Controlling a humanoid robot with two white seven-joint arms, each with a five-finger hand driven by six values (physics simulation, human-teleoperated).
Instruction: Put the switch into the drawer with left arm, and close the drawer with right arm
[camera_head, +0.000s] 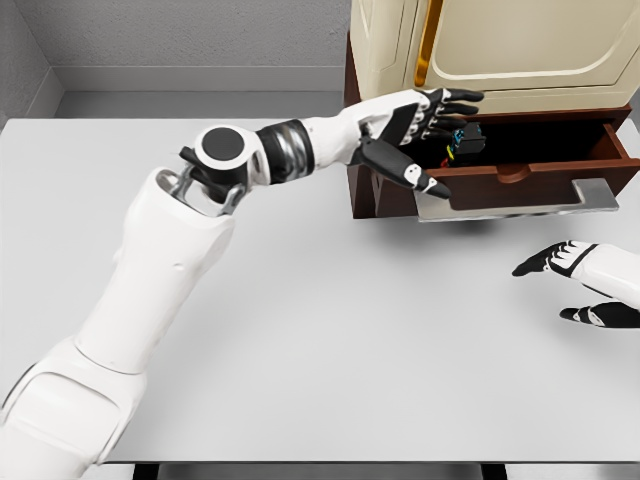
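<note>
Left hand (425, 125) reaching over the open wooden drawer (520, 180) at the grey worktop's (330, 320) far right edge, fingers spread, gripping nothing. Dark, boxy switch (463, 140) with coloured accents lying inside the drawer, apparently released. Right hand (580, 285) hovering low by the right edge, fingers relaxed, probably waiting to push the flat metal handle (520, 203). Glossy cream cabinet (500, 50) above.
</note>
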